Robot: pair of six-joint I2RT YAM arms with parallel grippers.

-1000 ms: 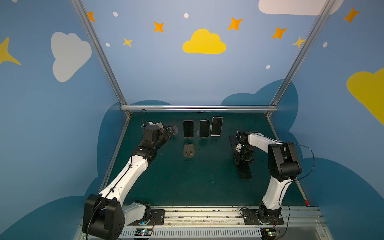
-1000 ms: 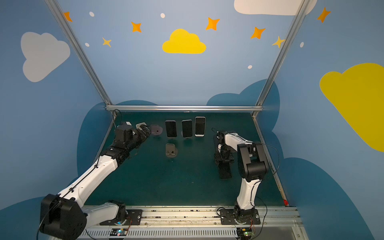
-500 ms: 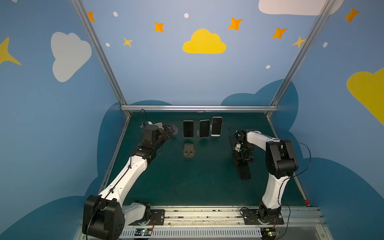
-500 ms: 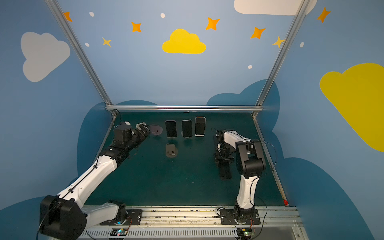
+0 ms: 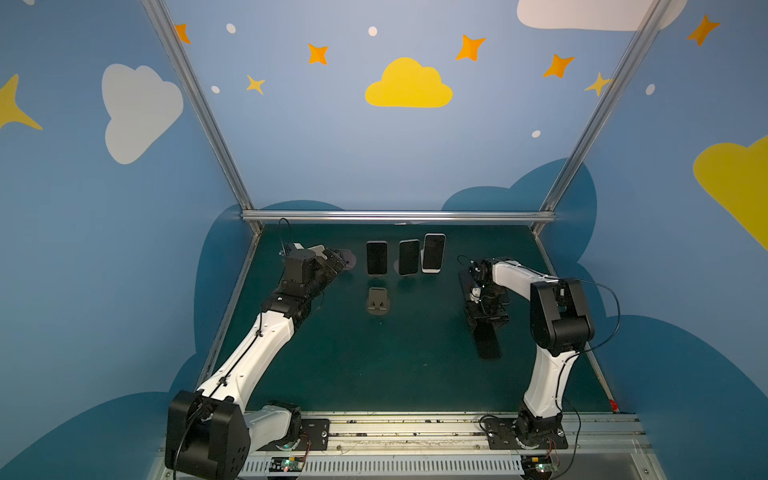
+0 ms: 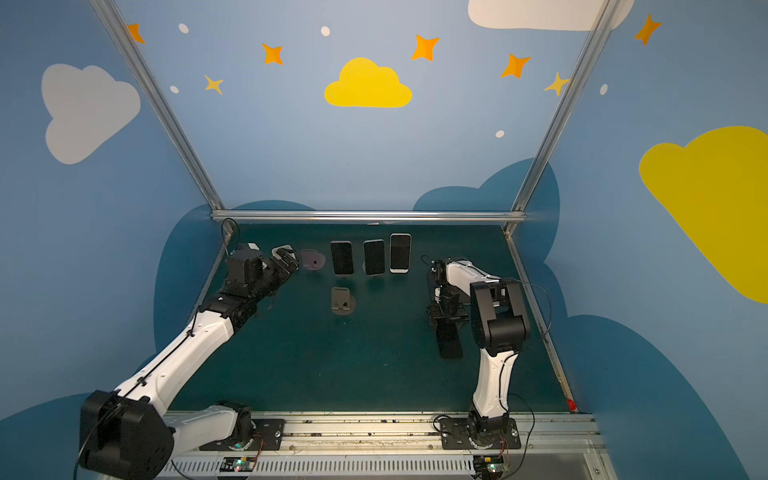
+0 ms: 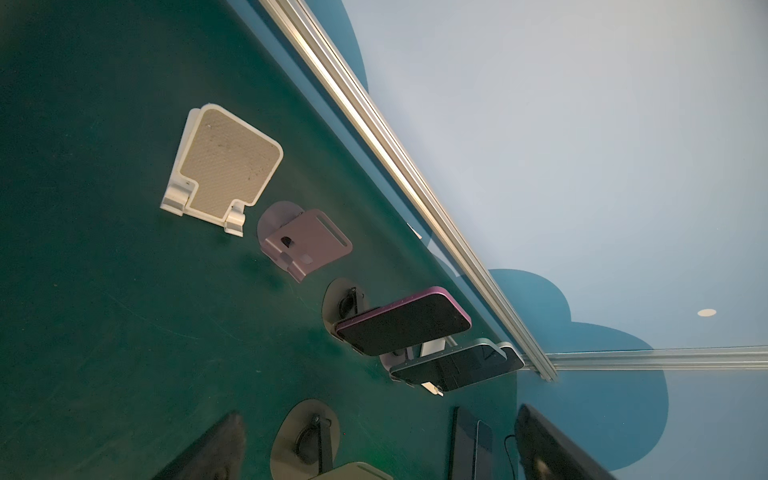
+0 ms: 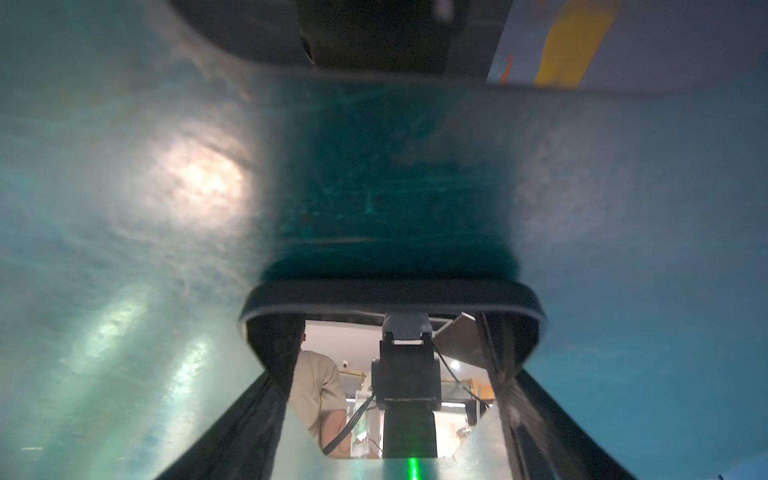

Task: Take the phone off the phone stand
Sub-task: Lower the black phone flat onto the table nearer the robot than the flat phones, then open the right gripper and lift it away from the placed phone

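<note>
- Phone (image 5: 488, 345): lying flat on counter (image 5: 374, 365), removal seemingly done; my right end effector (image 5: 486, 320) is straddling it, grip unclear.
- Left end effector (image 6: 289, 259): I am holding it wide, empty, aside for clearance.

The white left arm (image 5: 266, 345) and the white right arm (image 5: 548, 374) have chunky black joints. Thin black cables (image 5: 618, 318) run along them. The black left hand (image 6: 289, 258) and the black right hand (image 5: 485, 321) look boxy. Each arm stands on a flat black plate (image 5: 316, 432) with silver screws.
</note>
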